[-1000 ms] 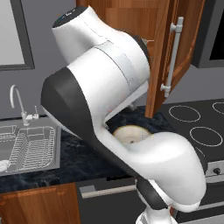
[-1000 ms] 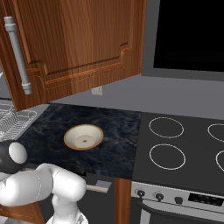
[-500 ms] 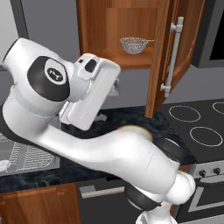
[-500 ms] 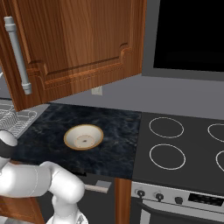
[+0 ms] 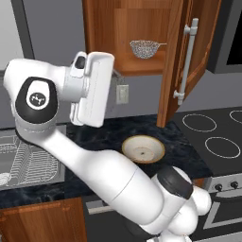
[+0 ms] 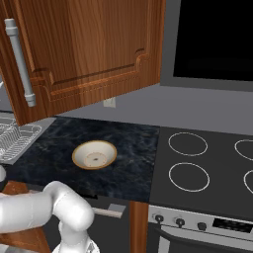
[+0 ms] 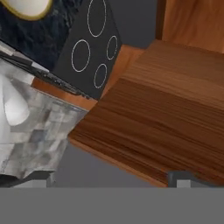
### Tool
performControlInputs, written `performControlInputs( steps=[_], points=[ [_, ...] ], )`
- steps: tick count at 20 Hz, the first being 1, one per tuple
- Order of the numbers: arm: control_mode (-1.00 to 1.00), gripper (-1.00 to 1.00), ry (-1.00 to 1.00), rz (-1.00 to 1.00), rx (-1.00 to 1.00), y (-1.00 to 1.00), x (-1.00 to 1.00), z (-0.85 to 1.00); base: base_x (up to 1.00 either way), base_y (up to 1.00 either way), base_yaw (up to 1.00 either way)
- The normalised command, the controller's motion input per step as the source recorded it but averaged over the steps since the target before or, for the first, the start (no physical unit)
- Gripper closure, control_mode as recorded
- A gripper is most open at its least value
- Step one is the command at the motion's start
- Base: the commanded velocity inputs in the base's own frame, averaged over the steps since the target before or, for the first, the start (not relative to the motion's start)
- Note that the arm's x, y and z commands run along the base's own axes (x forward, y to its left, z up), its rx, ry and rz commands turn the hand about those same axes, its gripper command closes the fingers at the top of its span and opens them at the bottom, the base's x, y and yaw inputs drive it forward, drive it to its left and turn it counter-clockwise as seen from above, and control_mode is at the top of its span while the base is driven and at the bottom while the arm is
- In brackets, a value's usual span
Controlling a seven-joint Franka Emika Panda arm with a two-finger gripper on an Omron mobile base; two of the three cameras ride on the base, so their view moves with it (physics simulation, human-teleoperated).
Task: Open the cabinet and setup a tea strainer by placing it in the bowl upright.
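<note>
Since half a second earlier, the arm's hand had lifted from mid-frame toward the open cabinet [image 5: 142, 38], its gripper [image 5: 115, 75] sitting at about 9 o'clock from the shelf's lower edge with jaws spread wide and nothing between them. The tea strainer [image 5: 144, 47] rested on the cabinet shelf, its thin handle pointing to 3 o'clock toward the swung-out door [image 5: 189, 61] and its silver bar handle [image 5: 186, 61]. Down at 6 o'clock from the strainer, the bowl [image 5: 143, 149] sat on the dark counter [image 6: 133, 148], with the stovetop [image 6: 207, 158] at its 3 o'clock and the wire dish rack [image 6: 12, 141] at its 9 o'clock.
</note>
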Motion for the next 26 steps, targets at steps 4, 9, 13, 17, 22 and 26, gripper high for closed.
performControlInputs(
  steps=[4,9,13,17,22,26],
  points=[
    [-1.0,-1.0,0.03,0.02,-0.25,-0.16,0.44,0.06,0.0,0.0,0.0],
    [-1.0,-1.0,0.06,0.03,-0.19,-0.25,0.2,0.01,0.0,0.0,0.0],
    [-1.0,-1.0,0.05,0.03,-0.08,-0.5,0.0,0.0,0.0,0.0,0.0],
    [-1.0,-1.0,0.01,0.0,-0.01,-0.65,-0.18,0.0,0.0,0.0,0.0],
    [-1.0,-1.0,0.0,0.0,-0.01,-0.62,-0.21,0.08,0.0,0.0,0.0],
    [-1.0,-1.0,0.0,0.0,0.0,-0.59,-0.2,0.15,0.0,0.0,0.0]
  ],
)
